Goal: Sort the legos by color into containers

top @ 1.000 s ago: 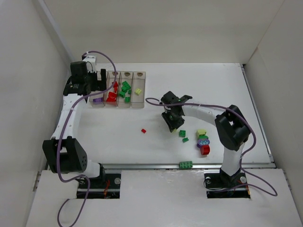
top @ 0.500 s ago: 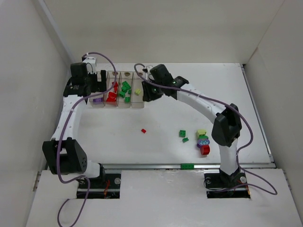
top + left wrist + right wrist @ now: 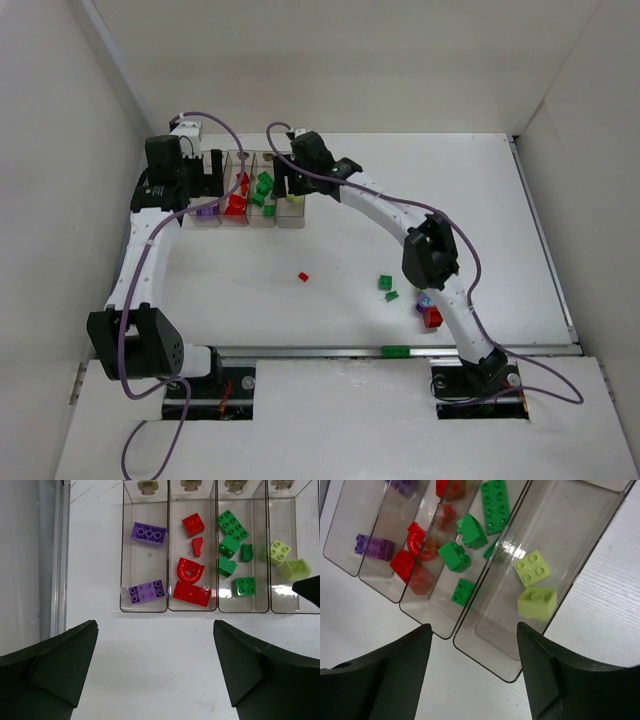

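Note:
The containers (image 3: 297, 222) stand in a row at the back left. From left to right they hold purple legos (image 3: 148, 533), red legos (image 3: 190, 573), green legos (image 3: 232, 524) and pale yellow legos (image 3: 533, 568). My right gripper (image 3: 288, 192) hangs open over the rightmost bin with nothing between its fingers (image 3: 475, 647). Below it a tilted pale yellow brick (image 3: 536, 602) lies in that bin. My left gripper (image 3: 200, 178) is wide open and empty (image 3: 155, 630) above the leftmost container. A loose red brick (image 3: 303, 277) and green bricks (image 3: 385, 283) lie mid-table.
A small cluster with a red brick (image 3: 433, 317) and a purple one (image 3: 426, 300) sits under the right arm's elbow. A green brick (image 3: 394, 351) rests on the rail at the table's near edge. Walls enclose the left, back and right sides.
The right arm swung from mid-table up and left to the rightmost bin and its jaws opened. A second pale yellow brick now lies in that bin. The left arm barely moved.

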`<state>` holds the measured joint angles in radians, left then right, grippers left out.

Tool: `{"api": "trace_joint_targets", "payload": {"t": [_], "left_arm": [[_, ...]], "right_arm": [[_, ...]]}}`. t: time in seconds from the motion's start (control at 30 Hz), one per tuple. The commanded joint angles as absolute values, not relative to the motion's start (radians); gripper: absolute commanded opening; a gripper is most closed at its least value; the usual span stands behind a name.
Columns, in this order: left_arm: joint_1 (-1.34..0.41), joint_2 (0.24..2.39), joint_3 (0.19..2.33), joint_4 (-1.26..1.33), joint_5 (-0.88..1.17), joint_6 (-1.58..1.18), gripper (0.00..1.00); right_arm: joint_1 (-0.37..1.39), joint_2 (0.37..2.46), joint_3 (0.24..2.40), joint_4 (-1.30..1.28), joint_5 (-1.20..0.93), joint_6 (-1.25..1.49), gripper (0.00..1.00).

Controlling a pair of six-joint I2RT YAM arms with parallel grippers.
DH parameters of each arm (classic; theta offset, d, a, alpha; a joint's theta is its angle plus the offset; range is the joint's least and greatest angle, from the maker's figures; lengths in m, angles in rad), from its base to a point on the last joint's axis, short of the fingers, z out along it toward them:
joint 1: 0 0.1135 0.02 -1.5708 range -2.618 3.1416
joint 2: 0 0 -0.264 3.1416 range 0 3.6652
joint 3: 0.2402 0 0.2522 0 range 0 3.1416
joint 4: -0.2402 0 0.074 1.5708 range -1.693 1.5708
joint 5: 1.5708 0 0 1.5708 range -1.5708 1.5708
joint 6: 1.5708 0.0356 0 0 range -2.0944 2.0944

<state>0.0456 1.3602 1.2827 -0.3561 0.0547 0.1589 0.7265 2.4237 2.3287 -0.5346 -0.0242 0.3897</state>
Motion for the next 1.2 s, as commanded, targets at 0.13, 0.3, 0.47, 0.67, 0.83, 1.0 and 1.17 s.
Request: {"api": "trace_joint_targets", "payload": {"t": [0.13, 0.3, 0.47, 0.67, 0.83, 1.0, 1.17], "left_arm": [[0.046, 1.315, 1.273, -0.330, 0.072, 0.149, 1.00], [0.046, 1.315, 1.273, -0.330, 0.072, 0.149, 1.00], [0.046, 1.305, 1.273, -0.330, 0.063, 0.149, 1.00], [0.046, 1.319, 1.282, -0.330, 0.098, 0.140, 1.00], [0.046, 1.341, 1.315, -0.330, 0.144, 0.130, 1.00], [-0.001, 1.361, 1.344, -0.330, 0.144, 0.130, 1.00], [-0.026, 1.370, 1.335, -0.330, 0.153, 0.130, 1.00]], "right_arm": [[0.729, 2.266, 2.270, -0.414, 0.019, 0.403, 0.83], [0.729, 2.173, 2.289, -0.513, -0.015, 0.326, 0.90], [0.729, 1.973, 2.136, -0.812, 0.062, 0.244, 0.94], [0.729, 1.619, 1.582, -1.038, 0.109, 0.490, 0.96], [0.738, 1.360, 1.286, -1.112, 0.118, 0.762, 1.00], [0.788, 1.186, 1.037, -1.160, 0.075, 0.931, 1.00], [0.851, 1.173, 0.937, -1.111, 0.040, 0.963, 1.00]]}}
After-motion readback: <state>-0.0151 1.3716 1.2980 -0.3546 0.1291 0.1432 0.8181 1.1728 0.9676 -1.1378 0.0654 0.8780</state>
